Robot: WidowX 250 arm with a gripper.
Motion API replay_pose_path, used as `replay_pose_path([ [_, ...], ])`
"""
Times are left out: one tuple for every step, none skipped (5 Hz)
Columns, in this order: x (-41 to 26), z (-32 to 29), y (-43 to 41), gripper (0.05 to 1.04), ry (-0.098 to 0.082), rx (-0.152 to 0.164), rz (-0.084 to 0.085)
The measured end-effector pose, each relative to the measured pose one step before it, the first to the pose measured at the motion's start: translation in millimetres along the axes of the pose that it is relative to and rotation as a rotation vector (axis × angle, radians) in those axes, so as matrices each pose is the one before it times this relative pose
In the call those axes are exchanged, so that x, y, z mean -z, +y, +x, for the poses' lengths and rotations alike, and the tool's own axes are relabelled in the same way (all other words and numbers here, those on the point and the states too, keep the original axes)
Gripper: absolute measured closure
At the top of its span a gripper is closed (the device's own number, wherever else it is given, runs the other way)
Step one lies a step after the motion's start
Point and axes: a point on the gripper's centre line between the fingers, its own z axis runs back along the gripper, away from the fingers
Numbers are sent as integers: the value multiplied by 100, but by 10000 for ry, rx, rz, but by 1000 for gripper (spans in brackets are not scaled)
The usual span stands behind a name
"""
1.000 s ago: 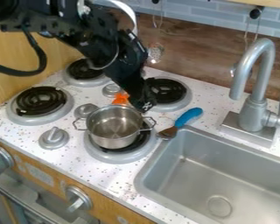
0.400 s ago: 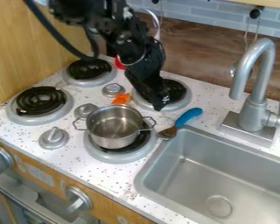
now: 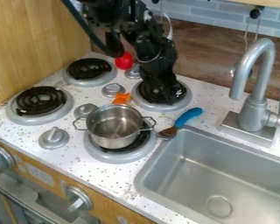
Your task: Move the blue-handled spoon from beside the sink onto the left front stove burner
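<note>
The end effector (image 3: pixel 167 99), its grip impossible to tell, hung over the back-right burner (image 3: pixel 154 106), while at its eight o'clock the two-handled metal pot (image 3: pixel 113 127) sat upright on the front-right burner (image 3: pixel 120 158), seemingly for mock cooking.

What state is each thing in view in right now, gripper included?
Gripper: pointing down at the sink-side back burner
Back burner: partly hidden behind the gripper
Pot: upright, uncovered, nothing visible inside, on the burner in front
Blue-handled utensil: lying beside the sink
Orange object: lying behind the pot
Red object: beside the arm, partly hidden
Faucet: upright, no water running
</note>
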Motion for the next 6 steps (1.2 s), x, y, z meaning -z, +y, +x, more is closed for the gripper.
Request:
replay_pose_path([
  [2055, 878, -155, 77, 401, 198, -370],
  [1454, 472, -1022, 78, 283, 46, -525],
  [1350, 477, -1668, 77, 241, 345, -488],
  [1158, 700, -1013, 77, 76, 254, -337],
  [660, -104, -227, 77, 208, -38, -176],
  [293, -766, 174, 77, 308, -368, 195],
])
